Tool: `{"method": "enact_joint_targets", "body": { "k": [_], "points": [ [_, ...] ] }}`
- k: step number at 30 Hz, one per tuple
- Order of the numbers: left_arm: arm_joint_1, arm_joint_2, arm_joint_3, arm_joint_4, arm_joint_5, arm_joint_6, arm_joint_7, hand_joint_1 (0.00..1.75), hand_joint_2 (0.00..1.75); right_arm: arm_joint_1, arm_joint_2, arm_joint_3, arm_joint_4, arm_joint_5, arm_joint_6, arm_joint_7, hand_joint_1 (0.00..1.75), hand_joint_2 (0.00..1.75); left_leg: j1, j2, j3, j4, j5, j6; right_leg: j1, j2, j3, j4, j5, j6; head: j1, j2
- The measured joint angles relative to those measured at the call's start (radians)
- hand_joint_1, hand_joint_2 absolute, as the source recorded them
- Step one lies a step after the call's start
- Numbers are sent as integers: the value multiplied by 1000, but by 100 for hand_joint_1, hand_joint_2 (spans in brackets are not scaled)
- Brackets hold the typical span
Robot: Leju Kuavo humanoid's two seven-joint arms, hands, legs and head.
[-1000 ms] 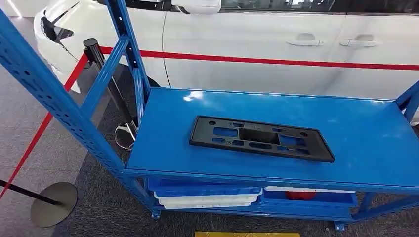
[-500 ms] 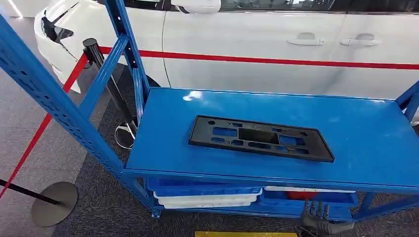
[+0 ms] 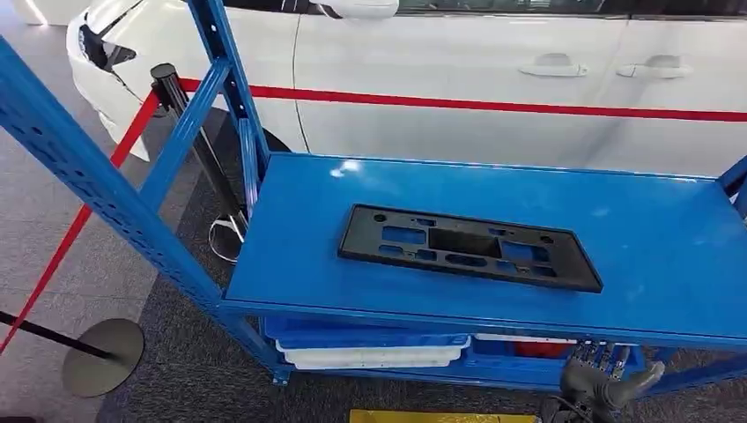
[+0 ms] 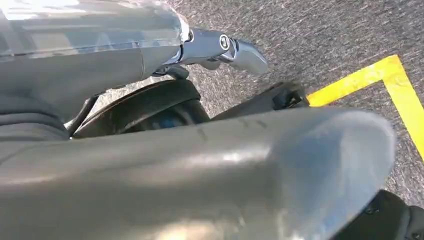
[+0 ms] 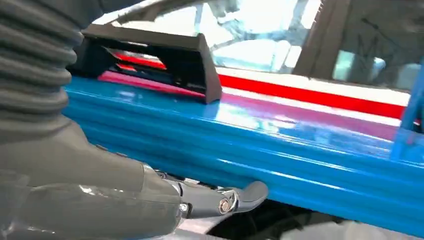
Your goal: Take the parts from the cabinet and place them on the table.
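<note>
Flat black slotted part [image 3: 469,247] on the blue cabinet shelf [image 3: 291,238]

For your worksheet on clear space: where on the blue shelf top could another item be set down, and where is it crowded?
Bare blue shelf top lies right of the black plastic part, and left of it toward the upright post. Below, the lower shelf is crowded with stacked trays.

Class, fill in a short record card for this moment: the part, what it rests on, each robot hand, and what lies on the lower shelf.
part: black plastic panel, lying flat
support: blue shelf top of the rack
right hand: empty, fingers apart, below the shelf's front edge, not touching the panel
left hand: hanging over grey carpet beside a yellow floor line
lower shelf: blue and white trays
background: white car with a red stripe
</note>
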State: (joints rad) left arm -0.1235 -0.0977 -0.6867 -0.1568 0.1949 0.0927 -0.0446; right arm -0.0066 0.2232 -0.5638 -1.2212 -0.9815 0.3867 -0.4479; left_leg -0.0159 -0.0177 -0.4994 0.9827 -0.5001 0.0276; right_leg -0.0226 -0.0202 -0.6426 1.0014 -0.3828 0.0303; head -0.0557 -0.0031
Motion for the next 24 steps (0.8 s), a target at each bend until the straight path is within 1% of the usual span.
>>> {"method": "enact_joint_targets", "body": {
  "k": [3, 5, 6, 7, 8, 9, 10, 13, 15, 16, 17, 19, 21, 24],
  "points": [
    [1, 1, 0, 0, 0, -7, 2, 0, 0, 23, 15, 0, -67, 31, -57, -32, 0, 175, -4, -13, -10, 1, 4, -1, -4, -14, -9, 5, -2, 1, 0, 0],
    [2, 2, 0, 0, -1, -13, 3, 0, 0, 46, 23, -1, -123, 70, -99, -55, 0, 175, -10, -20, -16, 1, 6, 1, -10, -20, -15, 11, -5, 3, 0, 0],
    [4, 2, 0, 0, -1, -15, 3, 0, 0, 55, 27, -7, -159, 84, -101, -79, 0, 175, -11, -21, -18, 1, 6, 1, -12, -21, -18, 13, -5, 2, 0, 0],
    [8, 3, 0, 0, -1, -15, 4, 0, 0, 49, 35, -17, -211, 90, -98, -91, 0, 175, -11, -17, -18, 1, 5, 0, -11, -14, -19, 13, -5, 2, 0, 0],
    [9, 5, 0, 0, -1, -16, 5, 0, 0, 42, 39, -25, -242, 95, -97, -92, 0, 175, -8, -8, -16, 2, 3, -3, -9, -5, -18, 13, -4, 1, 0, 0],
    [8, 6, 0, 0, -2, -18, 5, 0, 0, 37, 42, -33, -270, 101, -97, -99, 0, 175, -7, -3, -14, 2, 0, -4, -9, 2, -16, 12, -4, 1, 0, 0],
    [6, 6, 0, 0, -2, -19, 6, 0, 0, 37, 48, -40, -303, 109, -101, -109, 0, 175, -7, 2, -13, 2, -2, -3, -8, 6, -13, 12, -4, 1, 0, 0],
    [4, 6, -2, 0, -2, -23, 8, 0, 0, 56, 53, -49, -395, 154, -153, -147, 0, 175, -7, 5, -10, 3, -3, -2, -8, 7, -11, 11, -4, 1, 0, 0],
    [4, 6, -2, 0, -1, -23, 9, 0, 0, 63, 55, -50, -456, 227, -236, -180, 0, 175, -7, 6, -10, 3, -3, -1, -8, 8, -11, 11, -4, 1, 0, 0],
    [4, 6, -2, 0, 0, -22, 8, 0, 0, 64, 56, -48, -488, 307, -327, -201, 0, 175, -7, 6, -10, 4, -3, -1, -8, 8, -10, 11, -4, 1, 0, 0],
    [5, 6, -2, 0, 1, -20, 6, 0, 0, 64, 56, -44, -510, 395, -417, -207, 0, 175, -7, 7, -9, 4, -3, -1, -8, 8, -10, 11, -3, 2, 0, 0],
    [5, 6, -2, 0, 3, -17, 0, 0, 0, 63, 56, -25, -532, 566, -560, -207, 0, 175, -7, 8, -8, 4, -3, -1, -8, 9, -9, 12, -2, 1, 0, 0],
    [5, 6, -2, 0, 11, -12, -4, 0, 0, 63, 55, 1, -534, 658, -639, -209, 0, 175, -7, 9, -7, 4, -3, -1, -8, 10, -8, 12, -2, 1, 0, 0],
    [5, 6, -2, 0, 19, -9, -7, 0, 0, 63, 54, 21, -526, 685, -713, -230, 0, 175, -7, 9, -6, 4, -3, -1, -7, 10, -7, 12, -2, 1, 0, 0]
  ]
}}
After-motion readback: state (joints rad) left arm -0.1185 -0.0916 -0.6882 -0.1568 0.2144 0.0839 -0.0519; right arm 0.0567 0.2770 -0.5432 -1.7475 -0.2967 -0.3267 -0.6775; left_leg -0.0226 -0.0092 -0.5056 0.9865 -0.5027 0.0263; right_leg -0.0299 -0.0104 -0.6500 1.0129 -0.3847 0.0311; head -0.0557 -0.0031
